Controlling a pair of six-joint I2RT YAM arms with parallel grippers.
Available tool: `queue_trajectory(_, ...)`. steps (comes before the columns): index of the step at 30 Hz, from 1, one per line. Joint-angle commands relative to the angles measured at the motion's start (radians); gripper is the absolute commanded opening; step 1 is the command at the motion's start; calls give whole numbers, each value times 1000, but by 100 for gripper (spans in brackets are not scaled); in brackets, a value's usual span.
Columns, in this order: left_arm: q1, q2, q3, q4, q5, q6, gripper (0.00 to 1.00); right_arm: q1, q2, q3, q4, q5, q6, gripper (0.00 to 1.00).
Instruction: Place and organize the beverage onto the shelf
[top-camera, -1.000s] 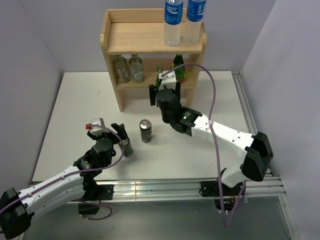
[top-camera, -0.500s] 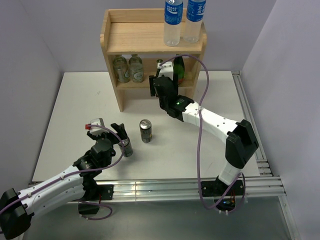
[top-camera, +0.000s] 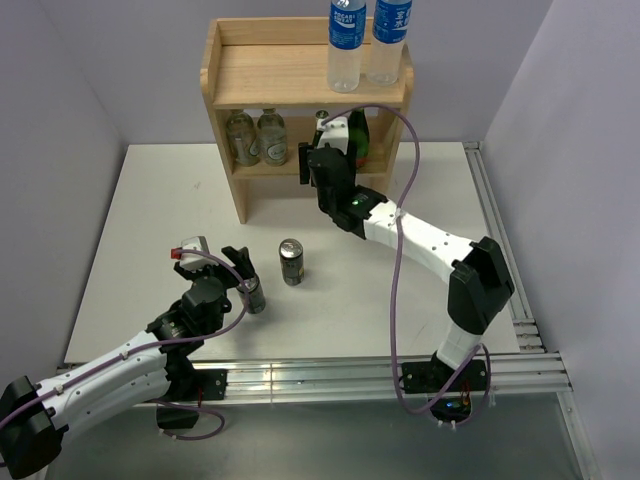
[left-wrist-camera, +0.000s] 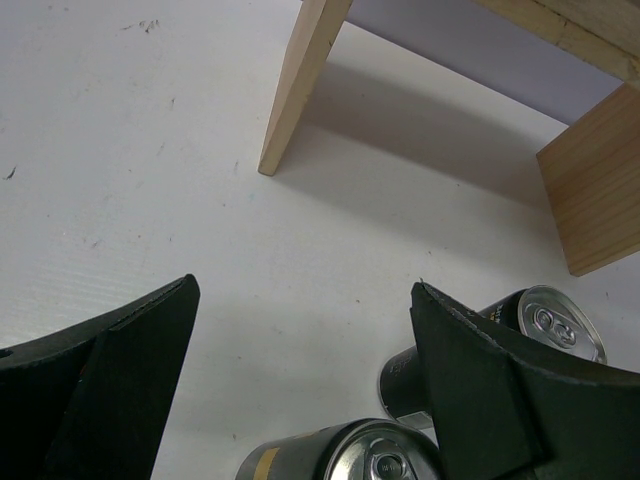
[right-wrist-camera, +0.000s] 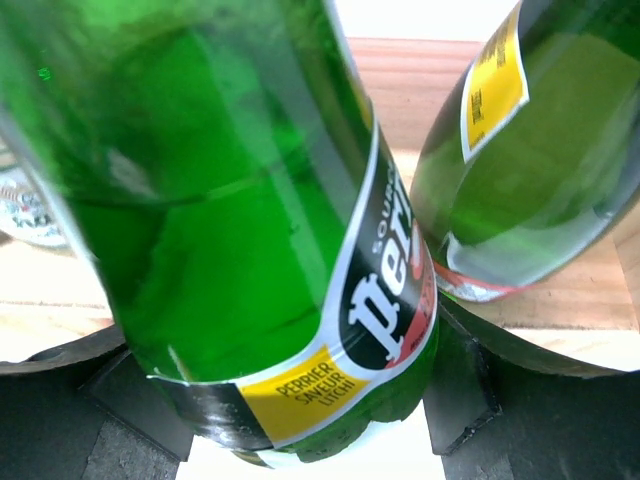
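Beverage cans 2 | water bottles 2 | green bottles 2

Bottle and can slipping partly out of view
The Perrier bottle is running off the top edge, neck unseen, and a left finger is covering part of one can.
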Motion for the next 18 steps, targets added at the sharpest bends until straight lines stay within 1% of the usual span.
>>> queue_trajectory(1, 3, -3, -1, 28, -6, 6, 94, -11, -5, 109, 190, 52, 7, 0)
queue_trajectory(9, 3, 7, 2, 32, -8, 7, 94, -12, 70, 153, 230, 69, 32, 0)
queue_trajectory(18, 3, 9, 2, 33, -6, 6, 94, -15, 156, 212, 301, 147, -14, 0)
